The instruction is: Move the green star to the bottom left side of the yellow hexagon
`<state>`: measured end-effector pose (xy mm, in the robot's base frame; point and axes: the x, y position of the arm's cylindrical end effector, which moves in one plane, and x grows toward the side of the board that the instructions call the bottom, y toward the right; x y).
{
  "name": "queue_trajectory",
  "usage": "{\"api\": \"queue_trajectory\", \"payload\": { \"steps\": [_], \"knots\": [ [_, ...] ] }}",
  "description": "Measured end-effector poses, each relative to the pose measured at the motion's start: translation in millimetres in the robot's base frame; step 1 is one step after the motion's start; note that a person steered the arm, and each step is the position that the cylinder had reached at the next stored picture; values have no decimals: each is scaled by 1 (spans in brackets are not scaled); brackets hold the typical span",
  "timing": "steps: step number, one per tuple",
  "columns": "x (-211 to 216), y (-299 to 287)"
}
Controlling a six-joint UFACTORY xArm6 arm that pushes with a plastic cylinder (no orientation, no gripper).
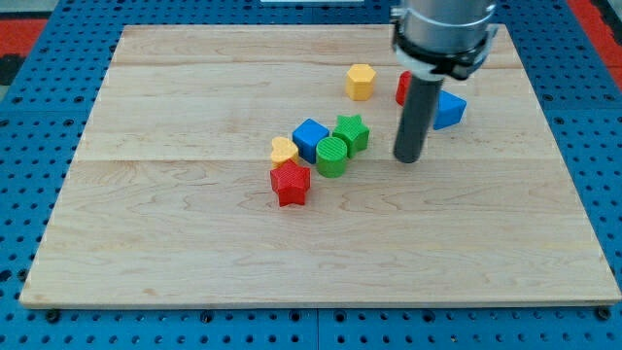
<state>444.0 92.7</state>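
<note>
The green star (352,132) sits near the board's middle, touching a green round block (331,156) at its lower left and close to a blue cube (311,139). The yellow hexagon (361,82) stands apart, above the star toward the view's top. My tip (408,158) rests on the board to the right of the green star, a short gap away, not touching it. The rod rises toward the view's top.
A yellow block (284,150) and a red star (290,183) lie left of and below the blue cube. A blue triangular block (448,109) and a red block (402,87) sit behind the rod, partly hidden. The wooden board (194,253) lies on a blue pegboard.
</note>
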Motion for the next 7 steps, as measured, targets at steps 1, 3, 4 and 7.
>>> {"api": "queue_trajectory", "payload": {
  "steps": [1, 3, 4, 7],
  "knots": [
    [-5, -17],
    [-16, -41],
    [-16, -53],
    [-16, -70]
  ]
}}
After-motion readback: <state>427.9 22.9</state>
